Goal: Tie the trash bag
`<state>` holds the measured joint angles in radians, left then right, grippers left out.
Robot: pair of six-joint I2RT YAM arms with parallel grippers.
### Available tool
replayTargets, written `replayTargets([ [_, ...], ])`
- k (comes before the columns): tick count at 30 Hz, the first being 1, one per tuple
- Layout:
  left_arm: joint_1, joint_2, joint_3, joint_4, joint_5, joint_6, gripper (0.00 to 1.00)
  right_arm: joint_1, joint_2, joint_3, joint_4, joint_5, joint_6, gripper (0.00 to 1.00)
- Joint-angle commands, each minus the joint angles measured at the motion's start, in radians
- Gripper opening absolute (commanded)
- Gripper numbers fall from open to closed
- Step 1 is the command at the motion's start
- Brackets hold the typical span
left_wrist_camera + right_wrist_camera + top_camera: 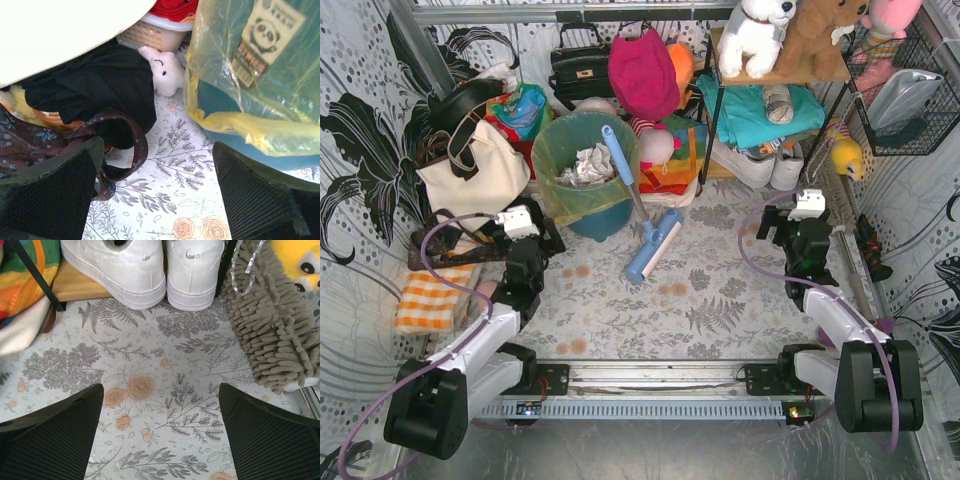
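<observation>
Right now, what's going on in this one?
Nothing is being handled yet. The left gripper and right gripper are both open and empty, hovering low over the floral surface. The trash bag lines the teal bin, its mouth open and untied, closer to the left gripper.

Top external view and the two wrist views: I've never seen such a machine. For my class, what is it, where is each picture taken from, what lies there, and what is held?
Two robot arms are bolted at the near edge of a floral-patterned table. The top picture looks down from above and behind them; the others come from a camera on each wrist. The left gripper faces the thin translucent yellow-green trash bag lining a round teal plastic bin. The right gripper faces white sneakers. Both are open, holding nothing. A blue long-handled wiper rests by the bin.
</observation>
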<state>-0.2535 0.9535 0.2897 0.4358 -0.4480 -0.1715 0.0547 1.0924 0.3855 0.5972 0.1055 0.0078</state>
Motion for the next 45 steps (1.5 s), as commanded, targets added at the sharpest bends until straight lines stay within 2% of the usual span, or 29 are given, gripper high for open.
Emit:
replayTargets([
  [1, -0.001, -0.021, 0.092, -0.111, 0.018, -0.007, 0.98, 0.005, -0.048, 0.094, -0.148, 0.027, 0.11, 0.97],
  [10, -0.001, -0.174, 0.154, -0.245, 0.129, -0.075, 0.98, 0.005, -0.079, 0.337, -0.575, -0.049, 0.231, 0.97],
  [21, -0.001, -0.246, 0.301, -0.438, 0.188, -0.099, 0.98, 0.005, -0.123, 0.594, -0.864, -0.241, 0.338, 0.99],
  [25, -0.003, -0.226, 0.371, -0.485, 0.173, -0.103, 0.98, 0.006, -0.089, 0.652, -0.912, -0.333, 0.386, 0.99],
  [28, -0.001, -0.183, 0.442, -0.512, 0.189, -0.103, 0.98, 0.021, -0.061, 0.689, -0.925, -0.371, 0.413, 0.95],
  [35, -0.002, -0.071, 0.588, -0.528, 0.302, -0.115, 0.98, 0.21, 0.047, 0.859, -1.012, -0.241, 0.407, 0.94],
  [40, -0.006, 0.034, 0.746, -0.589, 0.331, -0.049, 0.98, 0.263, 0.137, 0.965, -1.025, -0.218, 0.431, 0.89],
  [45, -0.011, 0.097, 0.814, -0.563, 0.322, 0.037, 0.98, 0.302, 0.234, 1.069, -1.027, -0.225, 0.45, 0.83],
])
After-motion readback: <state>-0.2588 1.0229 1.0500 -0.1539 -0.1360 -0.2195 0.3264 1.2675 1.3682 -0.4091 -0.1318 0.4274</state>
